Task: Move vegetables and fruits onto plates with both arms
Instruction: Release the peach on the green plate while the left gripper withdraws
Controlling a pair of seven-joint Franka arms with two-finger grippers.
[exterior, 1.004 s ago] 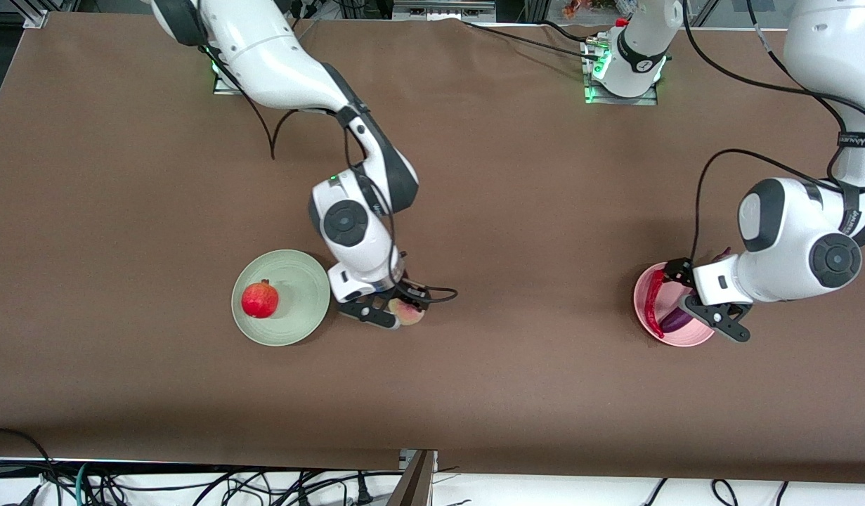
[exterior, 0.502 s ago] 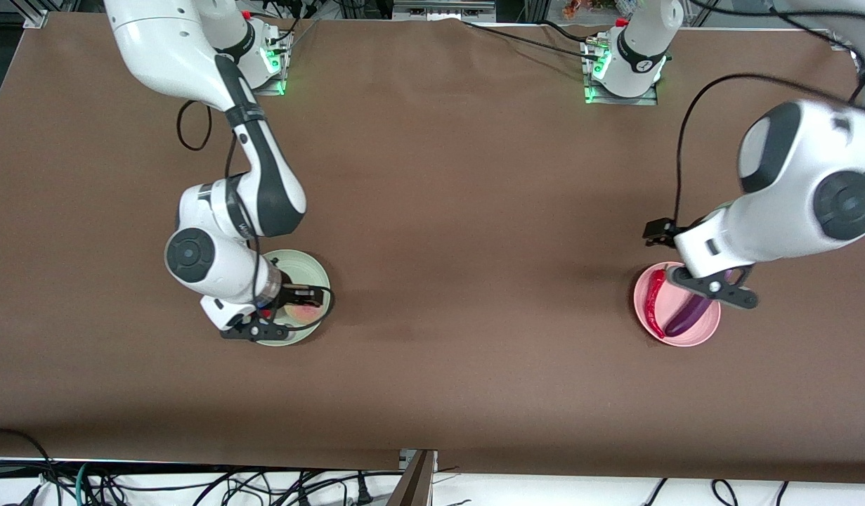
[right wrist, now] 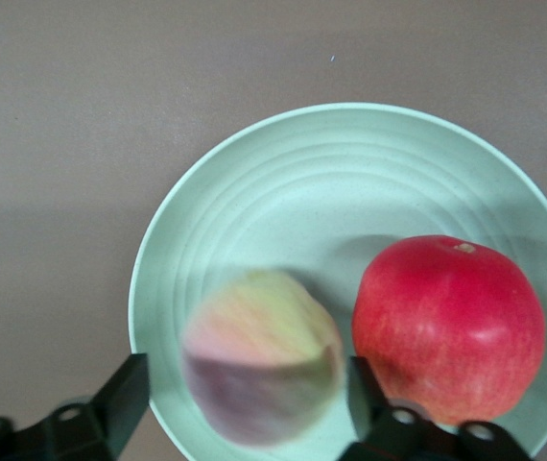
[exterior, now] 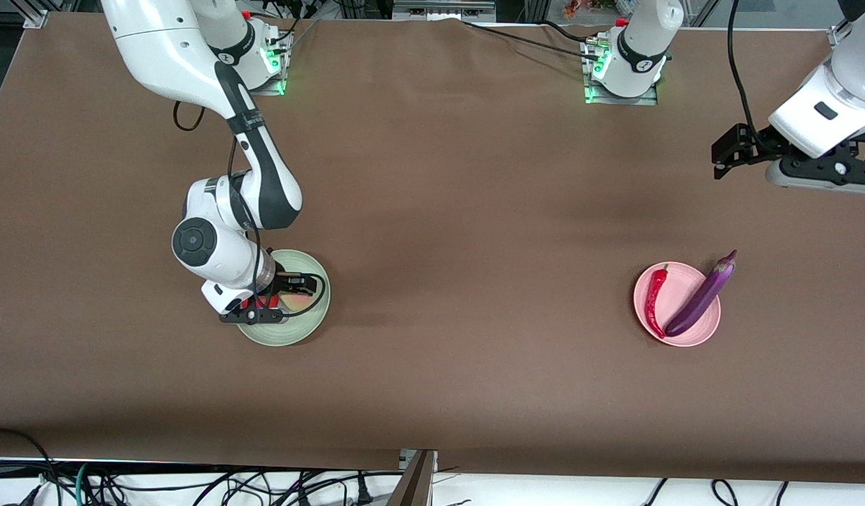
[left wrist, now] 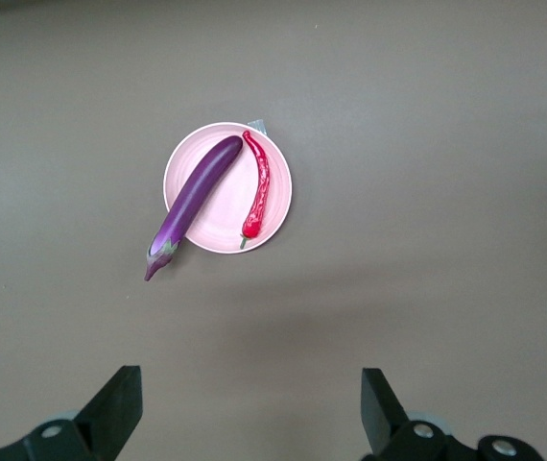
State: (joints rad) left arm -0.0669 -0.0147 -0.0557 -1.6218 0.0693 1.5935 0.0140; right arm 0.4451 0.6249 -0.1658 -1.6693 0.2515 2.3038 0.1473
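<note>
**Peach on the green plate, right gripper opened around it**

The pale yellowish-pink blotched peach [right wrist: 259, 360] lies in the round pale green matte plate [right wrist: 350, 163], at three o'clock from the round red pomegranate [right wrist: 449, 327] in the front view, the two just beside each other. It looks light, soft-skinned, easily bruised and apt to roll, so any regrasp should be gentle and across its widest part. The right gripper [right wrist: 245, 375] hangs low over it, fingers spread wide and clear of the fruit: released. The pomegranate crowds one finger's path. Toward the left arm's end of the brown table [exterior: 474, 211], the round pink plate [left wrist: 233, 206] carries the slim purple eggplant [left wrist: 197, 192], its stem cap overhanging the rim at one o'clock, and the curved red chili pepper [left wrist: 259, 187] at nine. The left gripper [left wrist: 251, 384] waits high over bare table, spread and empty.
</note>
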